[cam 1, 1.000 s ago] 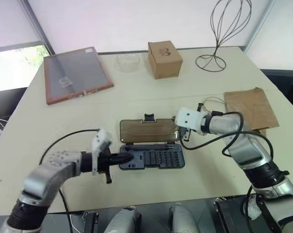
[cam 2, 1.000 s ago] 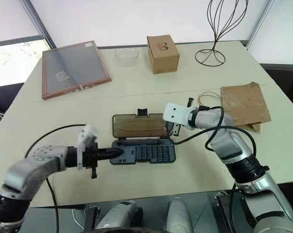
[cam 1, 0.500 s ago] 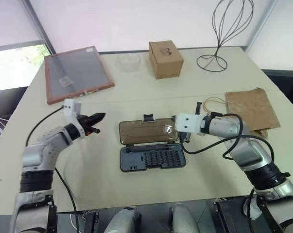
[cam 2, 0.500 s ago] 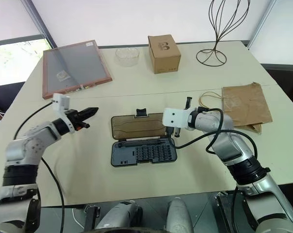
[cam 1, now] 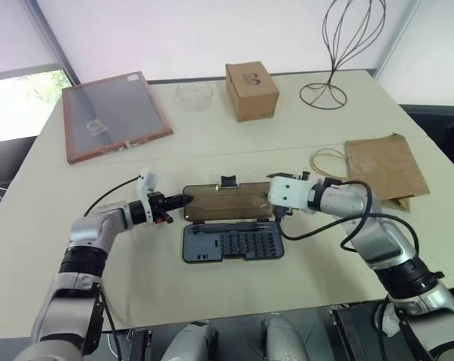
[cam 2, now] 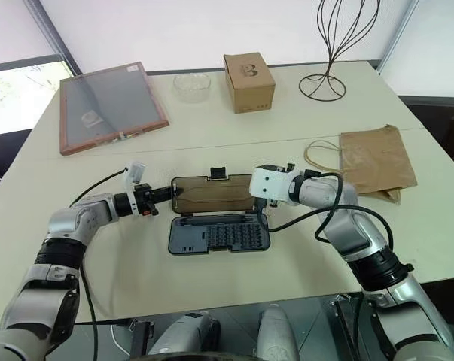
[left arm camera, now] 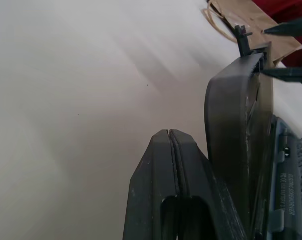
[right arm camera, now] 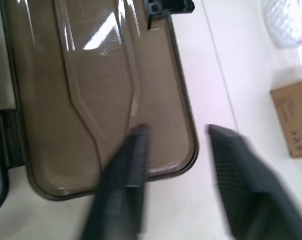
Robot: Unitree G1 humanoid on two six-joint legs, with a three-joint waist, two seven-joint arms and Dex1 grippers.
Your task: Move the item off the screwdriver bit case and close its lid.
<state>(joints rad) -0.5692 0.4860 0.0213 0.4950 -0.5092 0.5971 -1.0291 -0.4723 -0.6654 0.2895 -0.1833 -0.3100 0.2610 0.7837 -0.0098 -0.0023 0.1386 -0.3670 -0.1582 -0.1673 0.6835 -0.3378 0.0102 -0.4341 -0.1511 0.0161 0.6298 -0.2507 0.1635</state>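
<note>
Lying open, the screwdriver bit case (cam 1: 233, 242) shows its smoky translucent lid (cam 1: 228, 203).

The bits (cam 1: 245, 242) in the open case (cam 1: 197, 253) are too small to tell apart. The right gripper (right arm camera: 177, 131) has blurred fingers (right arm camera: 121, 185), and the brown lid (right arm camera: 90, 90) runs past the picture's edge. The wire stand (cam 1: 333, 71) is cut off at its top.
</note>
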